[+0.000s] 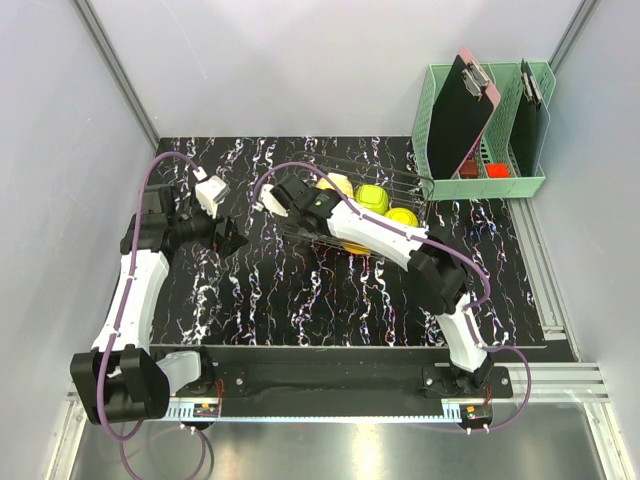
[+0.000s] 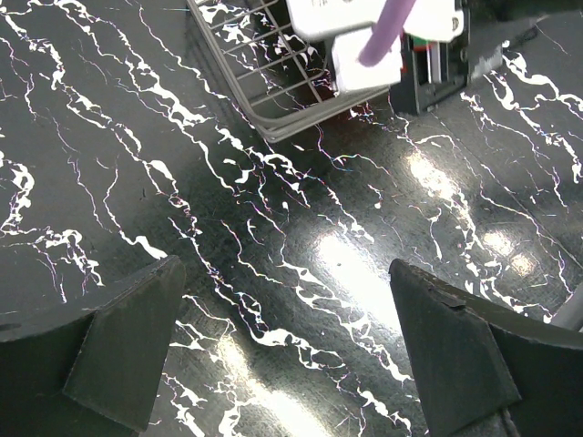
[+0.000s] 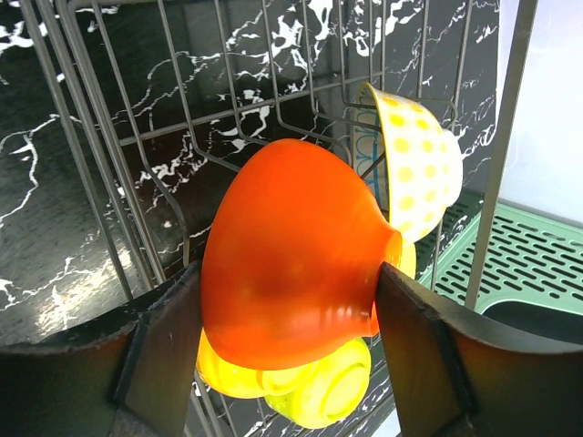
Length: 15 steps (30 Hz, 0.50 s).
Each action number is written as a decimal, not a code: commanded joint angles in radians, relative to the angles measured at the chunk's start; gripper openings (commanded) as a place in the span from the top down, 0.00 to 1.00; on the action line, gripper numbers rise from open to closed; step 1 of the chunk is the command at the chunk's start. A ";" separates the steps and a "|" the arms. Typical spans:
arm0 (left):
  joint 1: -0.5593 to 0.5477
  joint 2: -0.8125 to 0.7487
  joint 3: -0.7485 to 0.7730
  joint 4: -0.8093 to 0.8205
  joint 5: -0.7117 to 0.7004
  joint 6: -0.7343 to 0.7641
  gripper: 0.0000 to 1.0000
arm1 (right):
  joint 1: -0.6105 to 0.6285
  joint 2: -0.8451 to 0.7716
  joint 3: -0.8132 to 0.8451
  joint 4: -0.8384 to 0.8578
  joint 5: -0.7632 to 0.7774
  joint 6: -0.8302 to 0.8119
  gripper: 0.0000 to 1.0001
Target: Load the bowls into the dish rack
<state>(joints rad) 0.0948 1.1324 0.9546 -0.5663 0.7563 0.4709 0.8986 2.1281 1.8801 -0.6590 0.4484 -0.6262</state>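
Placing step, I judge: the right tool [image 3: 287,278], spread wide, clasps the orange round plastic bowl [image 3: 282,209] tilted inside the thin wire dish rack [image 3: 507,127], which probably needs settling then release, while the left tool [image 2: 282,350] gapes empty.

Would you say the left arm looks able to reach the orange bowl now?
Probably not: the right gripper brackets the orange bowl, its arm lying between that and the left gripper.

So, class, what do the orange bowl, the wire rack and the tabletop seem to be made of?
Orange bowl: probably plastic, smooth and semi-glossy; even colour with soft highlights.
Wire rack: likely metal with a grey finish; thin rigid rods in a grid.
Tabletop: glossy black sheet with white marble-like veins, maybe laminate or printed; it mirrors the lights.
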 commanded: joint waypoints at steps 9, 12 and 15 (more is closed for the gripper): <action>0.011 -0.011 0.003 0.036 0.035 0.018 0.01 | -0.056 0.036 0.071 -0.068 -0.091 0.071 0.30; 0.014 -0.014 -0.002 0.037 0.035 0.023 0.01 | -0.061 0.043 0.076 -0.096 -0.132 0.080 0.31; 0.017 -0.016 -0.002 0.036 0.038 0.026 0.01 | -0.066 0.049 0.079 -0.126 -0.172 0.085 0.32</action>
<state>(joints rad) 0.1036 1.1324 0.9546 -0.5663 0.7574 0.4747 0.8585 2.1399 1.9377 -0.7086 0.3740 -0.5842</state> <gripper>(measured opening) 0.987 0.731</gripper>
